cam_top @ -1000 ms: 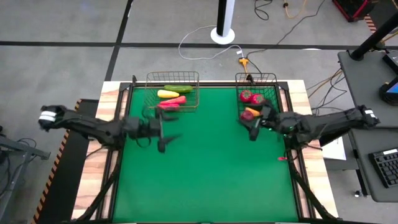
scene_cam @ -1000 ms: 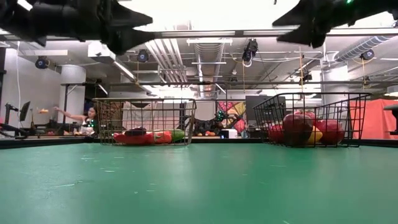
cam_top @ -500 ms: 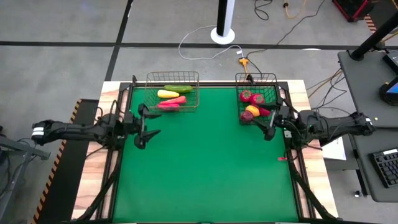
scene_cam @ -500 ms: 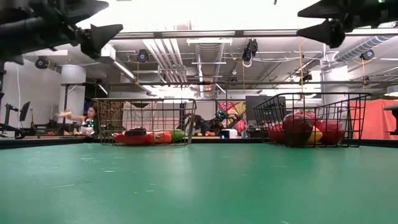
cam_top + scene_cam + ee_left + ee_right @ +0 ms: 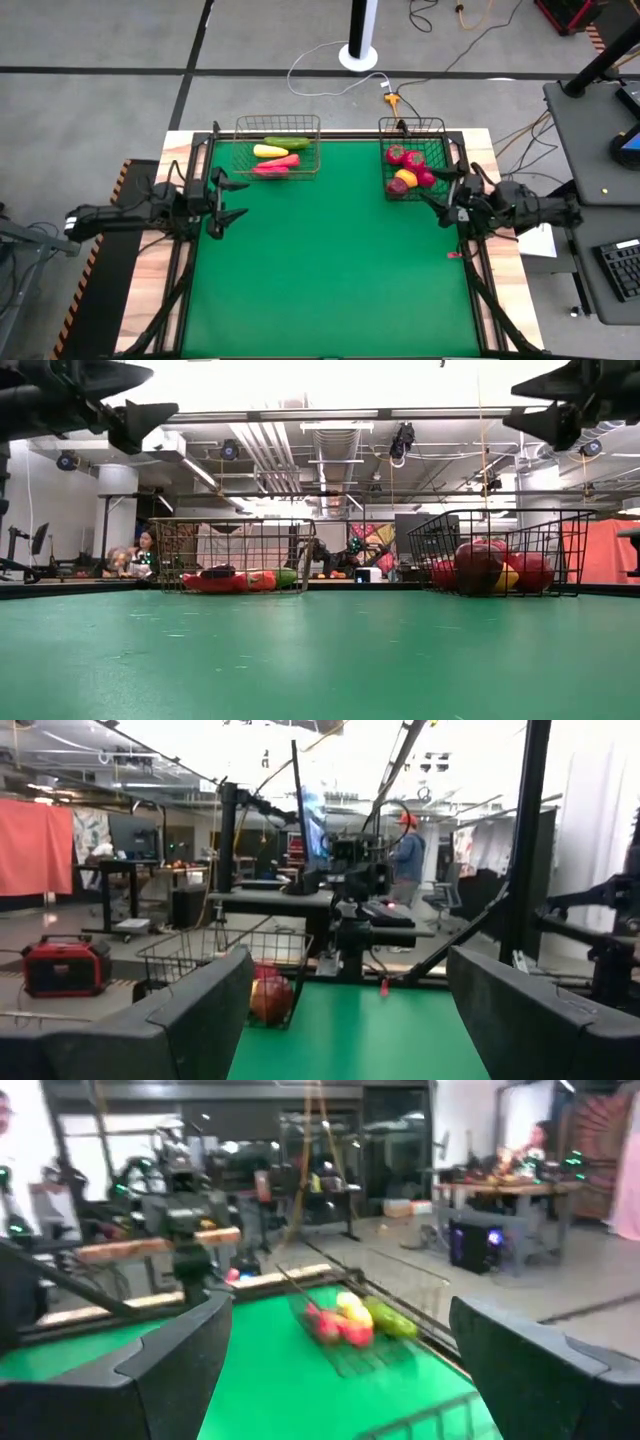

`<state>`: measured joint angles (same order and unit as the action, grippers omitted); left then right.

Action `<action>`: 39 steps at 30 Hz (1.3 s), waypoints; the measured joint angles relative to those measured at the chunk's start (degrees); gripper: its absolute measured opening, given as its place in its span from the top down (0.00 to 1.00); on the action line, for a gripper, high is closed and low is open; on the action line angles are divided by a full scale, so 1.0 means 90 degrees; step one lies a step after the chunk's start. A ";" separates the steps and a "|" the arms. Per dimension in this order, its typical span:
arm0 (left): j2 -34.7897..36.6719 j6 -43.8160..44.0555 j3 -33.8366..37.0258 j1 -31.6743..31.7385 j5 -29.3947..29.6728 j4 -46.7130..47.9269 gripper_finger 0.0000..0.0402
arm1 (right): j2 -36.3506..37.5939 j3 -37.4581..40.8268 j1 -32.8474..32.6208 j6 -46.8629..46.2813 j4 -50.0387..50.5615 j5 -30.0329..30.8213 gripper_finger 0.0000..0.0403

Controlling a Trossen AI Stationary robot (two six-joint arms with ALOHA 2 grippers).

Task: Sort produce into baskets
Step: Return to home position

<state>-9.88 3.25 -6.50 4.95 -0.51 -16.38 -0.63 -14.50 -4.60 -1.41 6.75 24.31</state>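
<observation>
Two tools hover wide open and empty, well above the green surface [image 5: 330, 260]. The left tool [image 5: 238, 198] is at the left edge, near the front of the tan basket [image 5: 240, 150]. The right tool [image 5: 432, 188] is at the right edge, just beside the black basket [image 5: 441, 135]. The tan basket stands at the far edge, left of centre, and holds a cucumber [image 5: 287, 142], a yellow piece [image 5: 268, 151] and red chilies [image 5: 280, 162]. The black basket stands at the far right and holds a lemon [image 5: 403, 179] among red, pink and dark-red round fruits [image 5: 397, 154].
</observation>
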 joint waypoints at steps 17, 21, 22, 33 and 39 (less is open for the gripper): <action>0.1099 -0.0060 0.0471 -0.0002 -0.0002 0.1248 0.22 | 0.0019 0.1370 0.0000 0.0923 -0.2534 -0.0571 0.09; 0.1064 -0.0139 0.0646 0.0003 0.0004 0.1738 0.22 | -0.0026 0.1532 0.0000 0.1409 -0.2835 -0.0582 0.09; 0.1051 -0.0139 0.0643 0.0003 0.0005 0.1743 0.22 | -0.0024 0.1532 0.0000 0.1454 -0.2882 -0.0587 0.09; 0.0969 0.0573 0.0616 0.0003 0.0163 0.1747 0.22 | -0.0173 0.1532 0.0000 0.0463 -0.2594 -0.0482 0.09; 0.0934 0.0580 0.0613 0.0003 0.0163 0.1748 0.22 | -0.0218 0.1532 0.0000 0.0391 -0.2587 -0.0482 0.09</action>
<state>-1.48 8.47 -0.98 4.97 0.95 -0.65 -2.59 -0.71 -4.60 2.11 -16.53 19.97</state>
